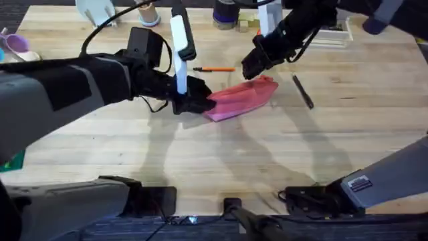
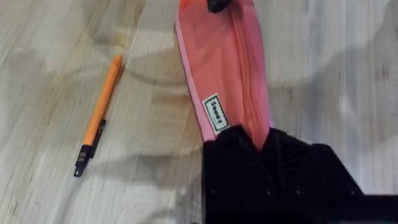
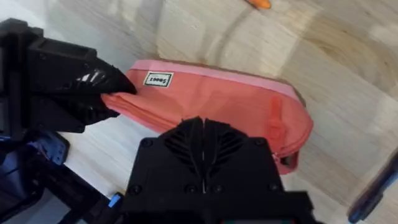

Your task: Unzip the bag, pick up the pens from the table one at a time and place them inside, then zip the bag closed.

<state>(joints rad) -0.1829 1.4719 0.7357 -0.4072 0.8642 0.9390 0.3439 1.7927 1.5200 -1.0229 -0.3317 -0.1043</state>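
The pink bag [image 1: 242,99] lies mid-table with its zipper [image 2: 244,68] running closed along its top. My left gripper [image 1: 200,100] is shut on the bag's near-left end, as the left wrist view shows [image 2: 261,140] and the right wrist view too [image 3: 112,99]. At the other end my right gripper [image 1: 256,67] has its fingers [image 3: 202,134] closed together above the bag; nothing is between them. The orange pen [image 1: 214,69] [image 2: 99,118] lies just behind the bag. The black pen [image 1: 302,91] lies to its right.
Along the table's [image 1: 200,161] far edge stand a tape roll [image 1: 148,15], a dark jar [image 1: 226,13], white objects [image 1: 97,10] and a stack of papers [image 1: 334,33]. A purple item [image 1: 15,45] sits at the left edge. The near half of the table is bare wood.
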